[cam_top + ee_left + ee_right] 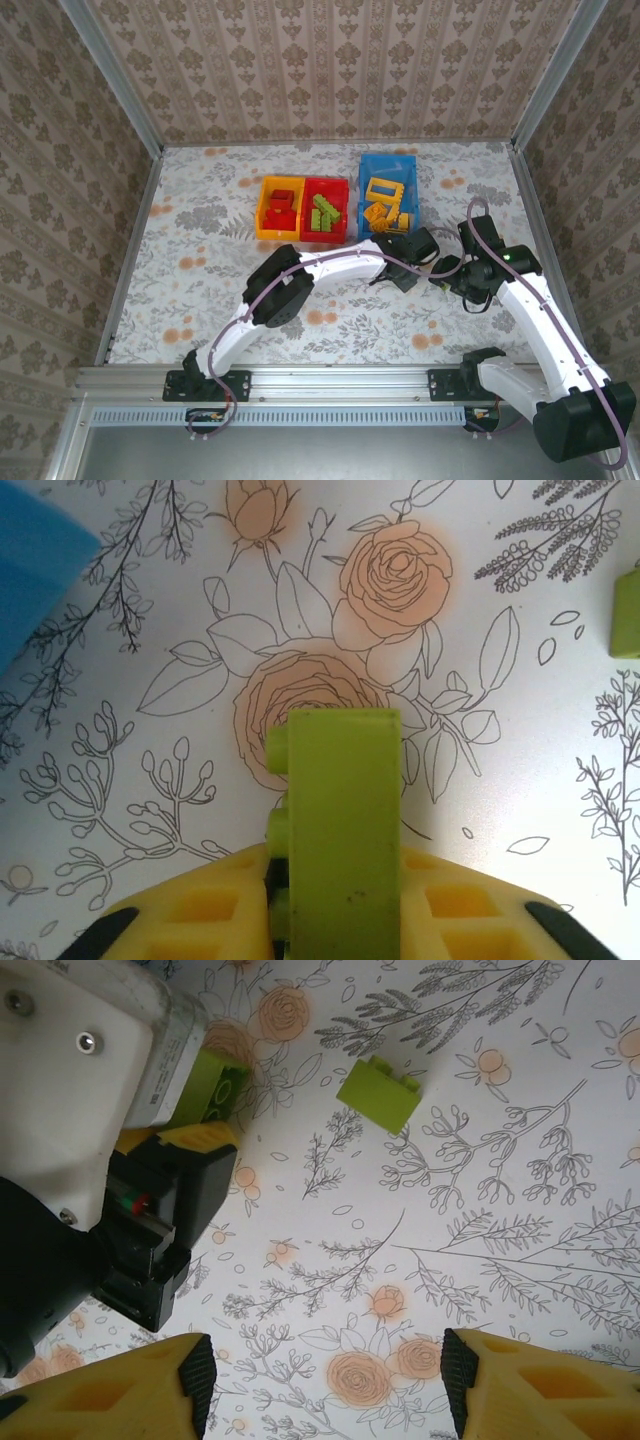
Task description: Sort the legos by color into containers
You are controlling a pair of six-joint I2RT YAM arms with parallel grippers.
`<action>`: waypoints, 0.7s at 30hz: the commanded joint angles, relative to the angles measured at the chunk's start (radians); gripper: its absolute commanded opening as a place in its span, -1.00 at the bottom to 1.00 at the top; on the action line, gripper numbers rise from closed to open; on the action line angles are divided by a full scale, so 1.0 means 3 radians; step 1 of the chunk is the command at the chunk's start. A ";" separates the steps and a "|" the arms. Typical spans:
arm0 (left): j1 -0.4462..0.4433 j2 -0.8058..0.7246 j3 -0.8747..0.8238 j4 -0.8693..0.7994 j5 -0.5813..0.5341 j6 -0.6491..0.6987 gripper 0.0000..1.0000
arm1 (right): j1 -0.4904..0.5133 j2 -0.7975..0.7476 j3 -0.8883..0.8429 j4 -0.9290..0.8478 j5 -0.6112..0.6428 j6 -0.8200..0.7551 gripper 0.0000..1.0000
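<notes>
Lego brick (335,820), lime green, sits pinched between the left fingers (190,910), long axis pointing straight ahead, over the desk (500,780) near the blue bin (388,160); right fingers (110,1395) spread.

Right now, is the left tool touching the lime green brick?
Touching. The left wrist view shows the lime green brick pinched between the left tool's fingers.
</notes>
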 commanded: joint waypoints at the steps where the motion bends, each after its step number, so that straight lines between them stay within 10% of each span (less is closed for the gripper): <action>1: -0.0016 -0.0206 -0.0046 -0.0051 -0.0122 -0.0035 -0.57 | -0.0018 -0.0078 -0.0065 0.0000 -0.0127 -0.0026 0.27; 10: 0.0119 -0.1386 -0.1001 -0.0039 -0.0567 -0.0491 -0.63 | 0.0325 -0.0333 -0.0127 0.0788 -0.0598 -0.0314 0.17; 21: 0.1103 -0.1872 -0.1356 -0.0240 -0.0502 -0.0781 -0.63 | 0.1472 0.0219 0.0120 0.2104 -0.0436 -0.0669 0.23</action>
